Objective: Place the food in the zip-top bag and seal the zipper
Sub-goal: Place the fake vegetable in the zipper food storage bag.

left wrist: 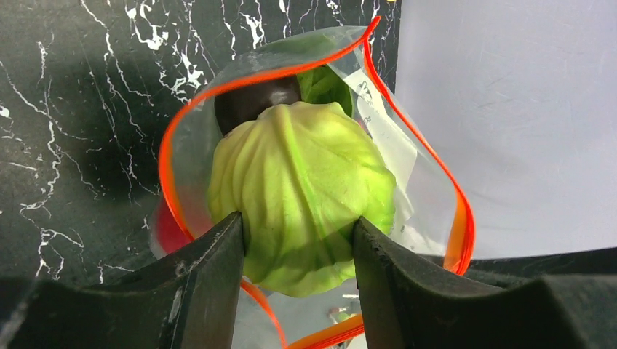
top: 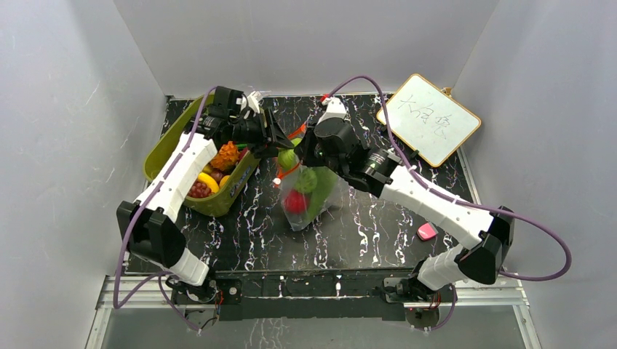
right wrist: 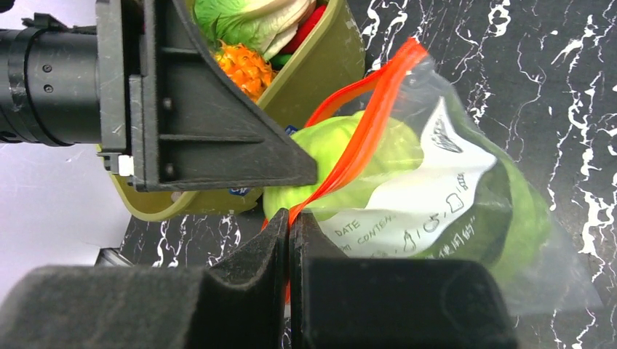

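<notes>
My left gripper (left wrist: 298, 225) is shut on a pale green cabbage (left wrist: 302, 182) of the food, holding it in the open mouth of the zip-top bag (left wrist: 415, 167). The red-orange zipper (left wrist: 166, 156) loops around the cabbage. A dark piece (left wrist: 255, 98) and a green leaf lie deeper inside. My right gripper (right wrist: 289, 222) is shut on the zipper strip (right wrist: 371, 109), holding the bag (top: 313, 203) up above the table. A red round fruit (top: 294, 201) and green pieces show through the bag. In the top view the left gripper (top: 280, 151) meets the right gripper (top: 300, 156) at the bag's mouth.
An olive-green tub (top: 218, 205) at the left holds several more toy foods, among them an orange spiky one (top: 225, 155). A white wood-framed board (top: 428, 118) lies at the back right. A small pink object (top: 427, 232) rests near the right arm.
</notes>
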